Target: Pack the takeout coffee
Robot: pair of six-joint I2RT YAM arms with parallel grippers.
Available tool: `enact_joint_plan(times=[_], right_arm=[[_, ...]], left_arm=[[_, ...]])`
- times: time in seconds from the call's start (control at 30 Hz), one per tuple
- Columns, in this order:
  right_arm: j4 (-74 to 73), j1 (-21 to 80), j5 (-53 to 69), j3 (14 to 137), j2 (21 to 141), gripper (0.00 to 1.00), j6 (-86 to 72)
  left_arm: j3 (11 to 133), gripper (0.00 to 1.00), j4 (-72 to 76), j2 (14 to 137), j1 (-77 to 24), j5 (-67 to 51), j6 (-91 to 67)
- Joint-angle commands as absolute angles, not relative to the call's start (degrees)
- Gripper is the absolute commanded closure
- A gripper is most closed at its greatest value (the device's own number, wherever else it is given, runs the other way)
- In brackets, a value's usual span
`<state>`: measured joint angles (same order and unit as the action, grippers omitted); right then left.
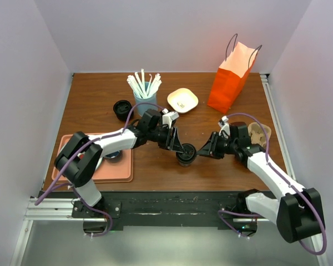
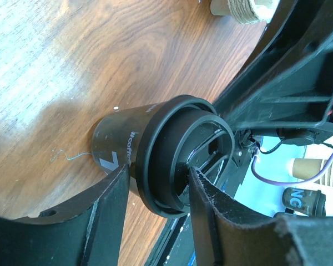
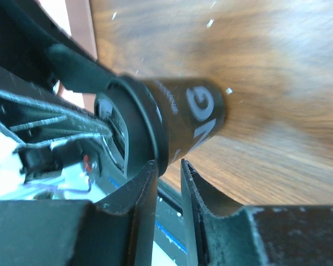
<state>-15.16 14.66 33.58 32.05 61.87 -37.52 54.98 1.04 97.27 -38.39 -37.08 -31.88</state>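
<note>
Currently mid-grasp: small black lidded disposable cup (image 1: 185,155) stands on the tabletop (image 1: 100,91), left hand (image 2: 159,170) pinching its lid rim, right hand (image 3: 169,164) narrowly parted beside it. Next probably needs an upright lift into the orange paper bag (image 1: 230,83).

Looks out along the right gripper (image 3: 168,166), jaws parted by a narrow slit with nothing between them. Shows the takeout coffee (image 3: 183,116) just beyond the jaw tips, set crosswise to them in this view: black wall with white letters "NG", its black lid (image 3: 137,130) out past the one jaw, its base past the other. Cannot tell whether the nearer jaw tip touches the lid's rim. Finds a black finger (image 3: 80,64) from the other arm reaching onto the lid's far edge, with cables (image 3: 50,124) bunched behind it. Takes in the brown wooden table (image 3: 266,55) beyond the cup and a strip of pink tray (image 3: 77,22) well past the lid.
</note>
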Motion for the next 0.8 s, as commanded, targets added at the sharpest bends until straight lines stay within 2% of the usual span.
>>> enact_joint_plan(times=[0.0, 0.13, 0.53, 0.77], right_arm=[[-21.0, 14.2, 24.9, 39.0, 60.5, 0.71, -36.7], [-20.6, 14.2, 24.7, 40.3, 62.5, 0.68, -35.2], [-12.0, 14.2, 36.7, 39.3, 69.6, 0.67, -33.4], [-9.9, 14.2, 37.5, 38.1, 72.1, 0.68, -32.1]], left_arm=[[52.7, 0.51, -9.1, 102.0, -38.7, -28.8, -26.4], [53.5, 0.51, -9.8, 102.4, -38.8, -29.2, -25.9], [55.5, 0.51, -11.4, 103.3, -38.7, -29.0, -25.0], [55.7, 0.51, -12.0, 103.4, -38.7, -28.6, -24.6]])
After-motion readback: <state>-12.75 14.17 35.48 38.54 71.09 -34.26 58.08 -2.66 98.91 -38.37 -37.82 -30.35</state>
